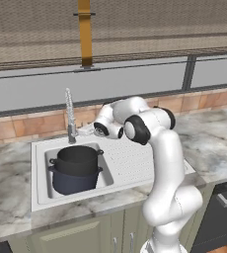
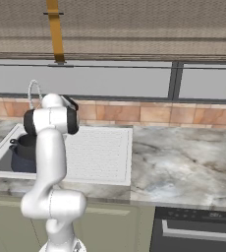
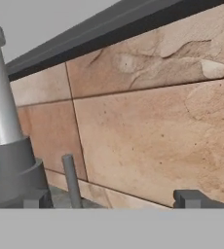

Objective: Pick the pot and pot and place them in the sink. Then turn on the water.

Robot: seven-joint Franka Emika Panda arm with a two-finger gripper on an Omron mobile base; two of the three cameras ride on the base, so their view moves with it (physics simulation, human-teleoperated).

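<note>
Two pots sit stacked in the basin of the white sink (image 1: 40, 170): the black pot (image 1: 78, 158) rests on top of the navy pot (image 1: 73, 182). In the right base view the pots (image 2: 22, 149) show partly behind my arm. My gripper (image 1: 88, 129) is at the back of the sink, just right of the faucet (image 1: 70, 114) base. In the hand view the gripper (image 3: 113, 199) is open, facing the tile wall, with the faucet column (image 3: 2, 114) at the left and a thin grey lever (image 3: 71, 179) just right of the left fingertip (image 3: 36, 198). No water is in view.
The ribbed drainboard (image 2: 102, 147) lies right of the basin. A brick-tile backsplash (image 3: 148, 131) and a window frame stand close behind the faucet. Marble counter (image 2: 183, 162) runs to the right, above an oven front (image 2: 198, 229).
</note>
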